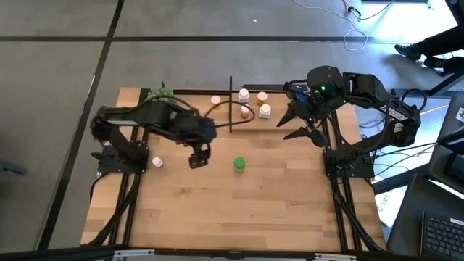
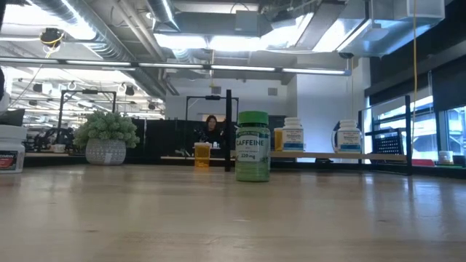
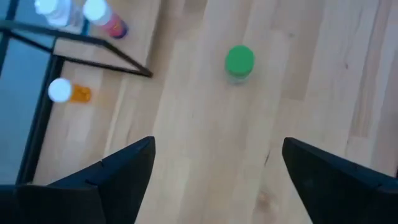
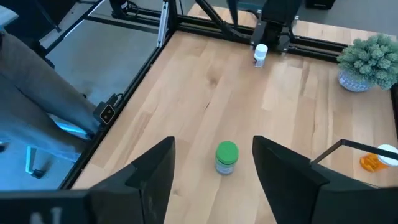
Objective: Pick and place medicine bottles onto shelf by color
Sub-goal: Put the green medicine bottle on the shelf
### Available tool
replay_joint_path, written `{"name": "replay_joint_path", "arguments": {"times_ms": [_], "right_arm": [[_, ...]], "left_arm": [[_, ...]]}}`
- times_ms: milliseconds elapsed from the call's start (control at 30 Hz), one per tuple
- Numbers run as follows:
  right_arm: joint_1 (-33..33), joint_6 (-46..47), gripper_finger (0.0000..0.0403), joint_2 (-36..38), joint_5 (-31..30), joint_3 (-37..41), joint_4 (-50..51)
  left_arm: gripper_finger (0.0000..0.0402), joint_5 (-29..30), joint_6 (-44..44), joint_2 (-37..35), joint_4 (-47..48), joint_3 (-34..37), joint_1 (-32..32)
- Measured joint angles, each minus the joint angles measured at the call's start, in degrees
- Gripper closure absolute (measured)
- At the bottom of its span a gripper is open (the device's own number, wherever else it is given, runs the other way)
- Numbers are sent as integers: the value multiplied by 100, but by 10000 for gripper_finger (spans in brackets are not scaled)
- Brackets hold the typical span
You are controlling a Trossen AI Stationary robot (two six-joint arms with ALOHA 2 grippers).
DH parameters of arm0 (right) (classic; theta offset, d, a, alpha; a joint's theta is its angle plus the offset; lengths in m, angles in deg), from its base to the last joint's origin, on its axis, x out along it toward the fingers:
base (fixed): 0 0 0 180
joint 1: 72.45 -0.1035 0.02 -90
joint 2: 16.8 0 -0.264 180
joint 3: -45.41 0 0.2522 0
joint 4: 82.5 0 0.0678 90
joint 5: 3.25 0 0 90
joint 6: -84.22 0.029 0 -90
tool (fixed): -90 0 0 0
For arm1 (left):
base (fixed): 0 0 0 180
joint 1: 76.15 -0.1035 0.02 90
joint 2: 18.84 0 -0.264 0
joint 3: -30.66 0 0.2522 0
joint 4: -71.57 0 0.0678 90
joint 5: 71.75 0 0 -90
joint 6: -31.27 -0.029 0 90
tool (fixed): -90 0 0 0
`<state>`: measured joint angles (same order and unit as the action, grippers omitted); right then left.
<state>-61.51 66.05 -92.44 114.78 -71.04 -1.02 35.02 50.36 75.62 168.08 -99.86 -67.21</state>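
A green bottle (image 1: 238,164) stands upright on the bare wood of the desk (image 1: 239,210), out in the open and well apart from the shelf (image 1: 250,109) at the desk's far edge. The left end effector (image 1: 199,157) hangs high above the desk, to the left of the green bottle, fingers spread wide apart and holding nothing. The right end effector (image 1: 304,125) hovers beyond the bottle, near the shelf's right end, its fingers also apart and empty. On the shelf, behind the green bottle, stand several small bottles: two white ones (image 2: 293,135), a pink-red one (image 1: 246,111) and an orange one (image 2: 202,153). Another white bottle (image 1: 156,162) sits on the desk farther left of the green one, past the left end effector. A bushy plant (image 2: 106,135) sits near the shelf's left end.
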Motion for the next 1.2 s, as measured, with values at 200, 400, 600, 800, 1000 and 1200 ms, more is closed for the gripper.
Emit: {"name": "replay_joint_path", "arguments": {"times_ms": [200, 400, 600, 800, 1000, 1200], "right_arm": [[0, 412, 185, -45, -13, -2, -198], [-2, 1255, 185, -191, -1, -4, -447], [-2, 1647, 185, -614, 0, -7, -544], [-31, 1272, 185, -1089, -35, -4, -584], [-367, 1145, 185, -1447, -298, -4, -525], [-536, 1534, 185, -1795, -297, -4, -612]], "left_arm": [[56, 402, 315, -914, -124, 841, 190], [56, 512, 336, -1716, -599, 1575, 202], [56, 509, 339, -2282, -856, 2016, 202], [56, -3, 118, -2675, -971, 2228, 195], [56, -188, -305, -3161, -1613, 2701, 195], [56, -85, -321, -3508, -1789, 2927, 195]]}}
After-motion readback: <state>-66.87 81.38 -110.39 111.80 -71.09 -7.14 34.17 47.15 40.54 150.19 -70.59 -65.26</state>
